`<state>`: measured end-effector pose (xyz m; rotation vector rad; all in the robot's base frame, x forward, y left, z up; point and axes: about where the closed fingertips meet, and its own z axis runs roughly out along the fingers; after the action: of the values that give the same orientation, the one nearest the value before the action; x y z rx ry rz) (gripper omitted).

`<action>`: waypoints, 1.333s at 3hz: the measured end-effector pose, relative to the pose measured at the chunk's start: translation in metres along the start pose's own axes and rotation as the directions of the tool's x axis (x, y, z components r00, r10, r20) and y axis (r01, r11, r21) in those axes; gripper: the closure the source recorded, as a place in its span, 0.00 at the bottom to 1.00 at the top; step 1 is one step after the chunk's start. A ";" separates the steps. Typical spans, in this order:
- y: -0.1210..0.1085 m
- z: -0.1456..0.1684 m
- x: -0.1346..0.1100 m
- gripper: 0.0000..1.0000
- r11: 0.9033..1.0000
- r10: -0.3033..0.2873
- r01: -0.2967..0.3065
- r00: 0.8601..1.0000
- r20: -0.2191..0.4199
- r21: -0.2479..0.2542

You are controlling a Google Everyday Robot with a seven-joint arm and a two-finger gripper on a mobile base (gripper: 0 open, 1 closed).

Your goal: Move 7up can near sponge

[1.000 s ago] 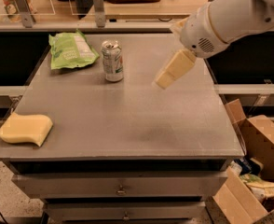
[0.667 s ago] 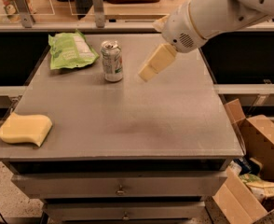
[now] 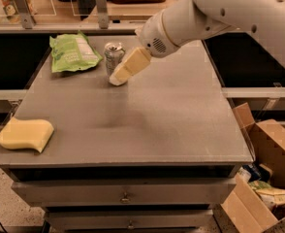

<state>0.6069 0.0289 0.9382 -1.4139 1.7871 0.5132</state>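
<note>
Gripper [image 3: 118, 78] beside 7up can [image 3: 112, 56]; bare tabletop [image 3: 147, 123] toward sponge [image 3: 25, 134]

The worktop [image 3: 171, 125] is matt grey metal, finely brushed. The 7up can [image 3: 113, 55] is shiny aluminium; the gripper [image 3: 120, 76], just right of it, looks cream and matt (the arm [image 3: 220, 13] is smooth white plastic). The sponge [image 3: 25, 134], well front-left of the can, is matt foam.
</note>
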 end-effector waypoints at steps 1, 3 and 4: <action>0.000 0.004 -0.002 0.00 0.999 0.050 -0.050 0.999 0.002 0.001; -0.007 0.014 0.003 0.00 0.998 0.056 -0.057 0.998 0.015 0.031; -0.024 0.034 0.018 0.00 0.994 0.067 -0.069 0.997 0.024 0.087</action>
<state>0.6396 0.0349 0.9066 -1.2869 1.8241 0.4764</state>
